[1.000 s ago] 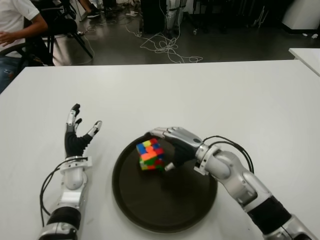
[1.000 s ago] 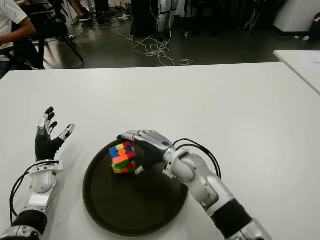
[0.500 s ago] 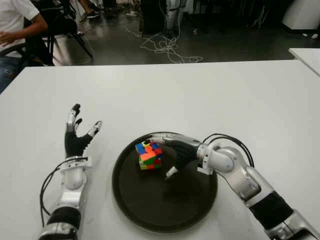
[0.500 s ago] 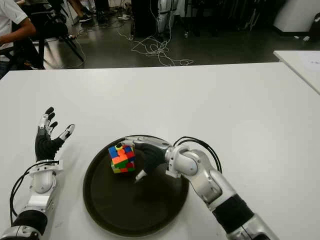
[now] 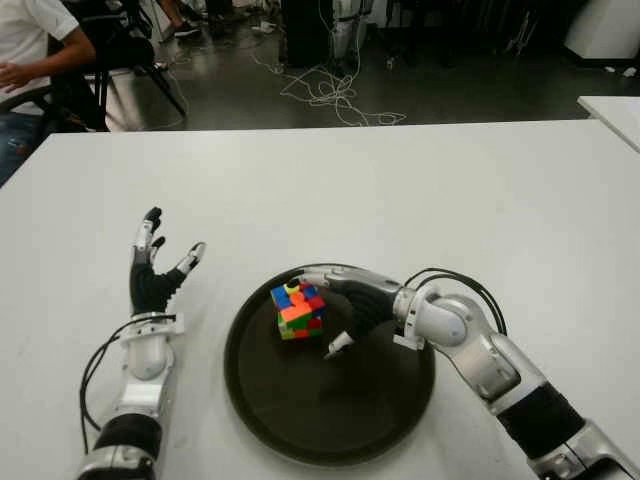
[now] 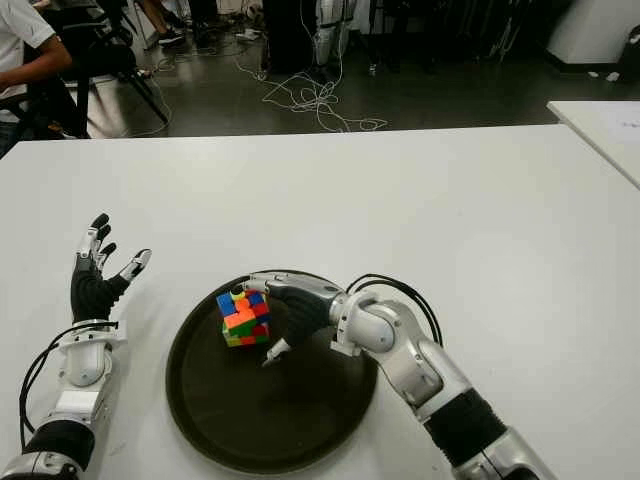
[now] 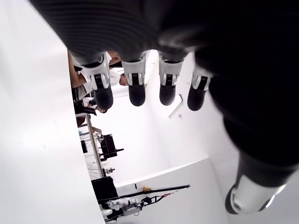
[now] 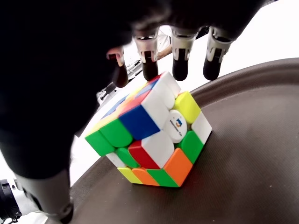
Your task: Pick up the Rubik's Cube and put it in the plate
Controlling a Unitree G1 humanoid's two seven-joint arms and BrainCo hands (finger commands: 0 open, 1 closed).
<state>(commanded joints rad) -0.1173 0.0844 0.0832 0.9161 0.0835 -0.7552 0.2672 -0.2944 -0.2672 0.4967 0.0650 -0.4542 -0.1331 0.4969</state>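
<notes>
The Rubik's Cube [image 5: 297,311] stands flat on the dark round plate [image 5: 330,405], in its far left part. My right hand [image 5: 322,312] is over the plate just right of the cube. Its fingers [image 8: 180,67] reach out above the cube's top and its thumb [image 5: 338,345] hangs apart from the cube's near side. In the right wrist view the cube [image 8: 154,135] sits on the plate's floor with no finger pressed on it, so the hand is open. My left hand [image 5: 160,262] shows on the white table left of the plate, fingers [image 7: 135,88] spread, holding nothing.
The white table [image 5: 450,200] stretches wide behind and to the right of the plate. A seated person [image 5: 30,50] is beyond the table's far left corner. Cables [image 5: 330,95] lie on the floor behind, and another table's corner [image 5: 612,108] shows far right.
My right hand has lowered the cube onto the plate and let go, its fingers straightening out and the thumb dropping away. The left hand has not moved.
</notes>
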